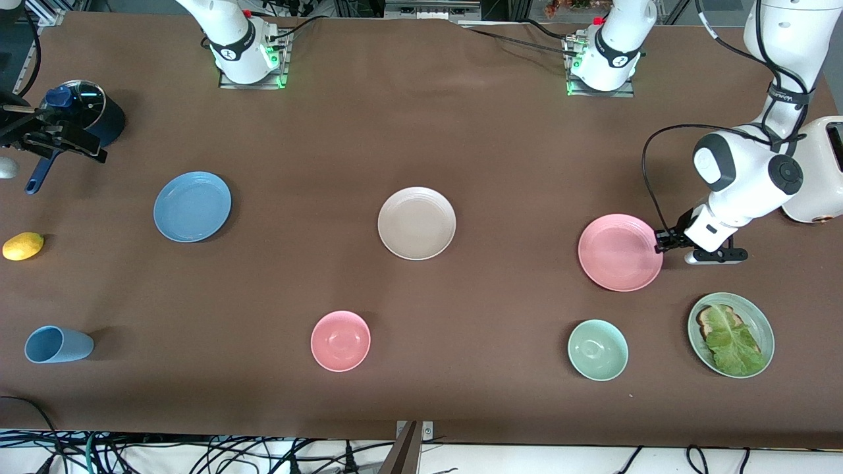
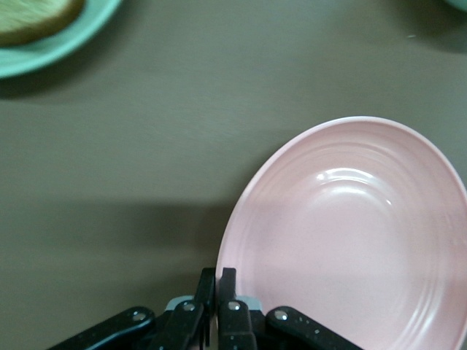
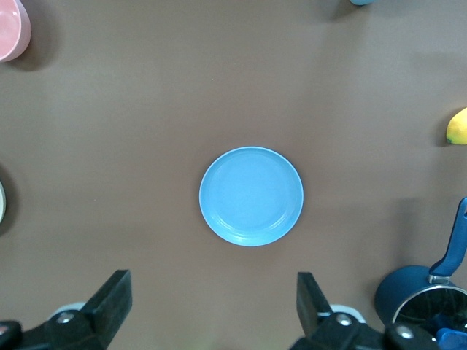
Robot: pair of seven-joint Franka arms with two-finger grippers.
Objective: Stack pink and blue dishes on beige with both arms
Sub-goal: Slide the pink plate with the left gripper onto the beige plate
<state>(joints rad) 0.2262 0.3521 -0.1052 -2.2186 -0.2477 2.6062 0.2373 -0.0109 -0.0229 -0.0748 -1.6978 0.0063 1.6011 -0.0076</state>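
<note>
Blue plate (image 1: 192,207) sat flat toward the right arm's end of the desk (image 1: 421,118), bare desk all round its rim. Right gripper (image 3: 211,306) hung high over it, jaws wide apart, holding nothing. Beige plate (image 1: 417,223) sat mid-desk, well apart from both, rim unobstructed. Left gripper (image 1: 659,242) was clamped tight on the pink plate (image 1: 620,252) at its rim.

A long table (image 1: 421,408) covered in a matte brown cloth fills nearly the whole scene. Along its near edge, black cables (image 1: 197,454) lie tangled on a pale floor. At the far edge stand bits of aluminium framing (image 1: 39,16). The light is even, and shadows on the cloth are soft.
</note>
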